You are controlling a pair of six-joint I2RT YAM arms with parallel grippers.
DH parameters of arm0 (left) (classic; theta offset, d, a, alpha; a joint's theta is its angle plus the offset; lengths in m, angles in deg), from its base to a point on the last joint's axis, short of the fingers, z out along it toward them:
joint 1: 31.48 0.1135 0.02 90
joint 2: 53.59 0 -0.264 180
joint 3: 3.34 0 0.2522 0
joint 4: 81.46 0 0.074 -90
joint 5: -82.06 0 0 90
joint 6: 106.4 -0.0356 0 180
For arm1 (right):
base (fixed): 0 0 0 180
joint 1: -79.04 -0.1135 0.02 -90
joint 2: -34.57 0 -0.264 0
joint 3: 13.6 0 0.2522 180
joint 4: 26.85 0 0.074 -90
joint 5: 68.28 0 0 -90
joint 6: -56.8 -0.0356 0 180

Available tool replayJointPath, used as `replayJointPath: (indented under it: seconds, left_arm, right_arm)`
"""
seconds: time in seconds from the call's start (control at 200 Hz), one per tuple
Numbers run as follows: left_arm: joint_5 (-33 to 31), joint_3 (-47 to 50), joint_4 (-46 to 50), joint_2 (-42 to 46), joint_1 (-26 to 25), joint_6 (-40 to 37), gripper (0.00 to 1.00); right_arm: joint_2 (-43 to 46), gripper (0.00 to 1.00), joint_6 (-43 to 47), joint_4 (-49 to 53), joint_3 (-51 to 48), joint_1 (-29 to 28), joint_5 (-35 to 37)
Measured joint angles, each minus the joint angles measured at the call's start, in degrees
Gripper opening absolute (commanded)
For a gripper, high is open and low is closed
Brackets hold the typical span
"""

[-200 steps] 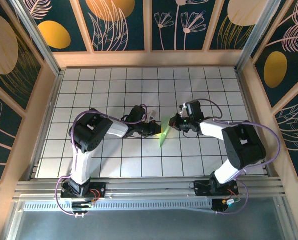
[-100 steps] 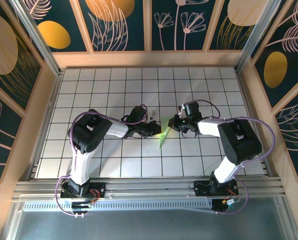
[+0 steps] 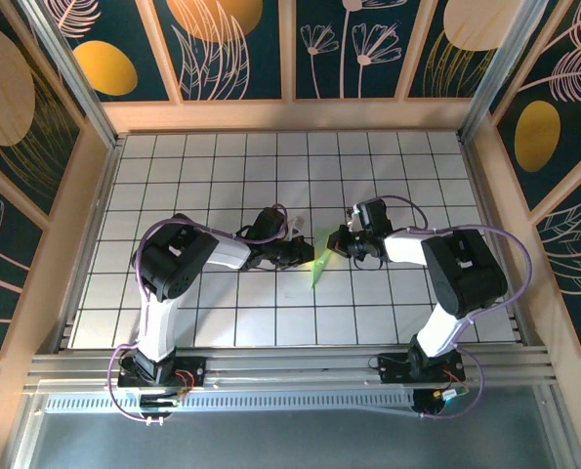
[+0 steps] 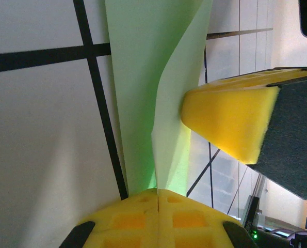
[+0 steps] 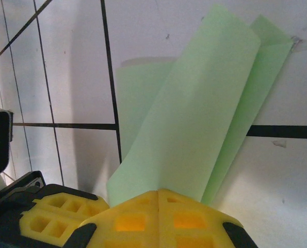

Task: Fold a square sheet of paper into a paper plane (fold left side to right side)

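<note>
Worktop point(image 3: 222, 166): white tiled grid, walled on three sides; both arms reach in to its middle
Paper plane point(image 3: 318, 266): pale green, already a narrow layered dart with its pointed end toward the near edge; lies mid-worktop between the two hands, one flap standing up off the tiles
Left hand point(image 3: 305, 256): yellow pads pressed together, pinching the plane's left side; paper runs straight into the seam in the left wrist view
Right hand point(image 3: 337, 242): pads pressed together, pinching the raised flap from the opposite side; bite looks shallow, right at the paper's edge
Gap between hands: very small, only the plane between them
Step, judged: bringing the left side over to the right along the centre crease; late in the task
Risk 1: both hands hold one thin sheet, so any pull apart could tear it at a crease
Risk 2: the shallow right pinch could slip, letting the flap spring back
Risk 3: hands this near could bump pads and skew the fold
Risk 4: a lifted flap laid off-line gives uneven wings
</note>
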Motion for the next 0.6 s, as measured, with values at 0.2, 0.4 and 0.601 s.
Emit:
replayJointPath:
  seconds: [0.2,0.4,0.601]
  left_arm:
    - [-0.1,0.0,0.0,0.0,0.0,0.3,0.0]
    - [-0.5,0.2,0.0,0.2,-0.1,0.5,0.0]
    - [-1.3,1.0,-0.9,0.7,-0.2,0.6,0.1]
  right_arm:
    - [-1.1,0.0,0.0,0.0,0.2,0.0,0.1]
    - [-1.9,0.0,0.0,0.0,0.6,0.0,0.0]
    - [-1.9,0.0,0.0,-1.8,-0.6,0.0,-0.2]
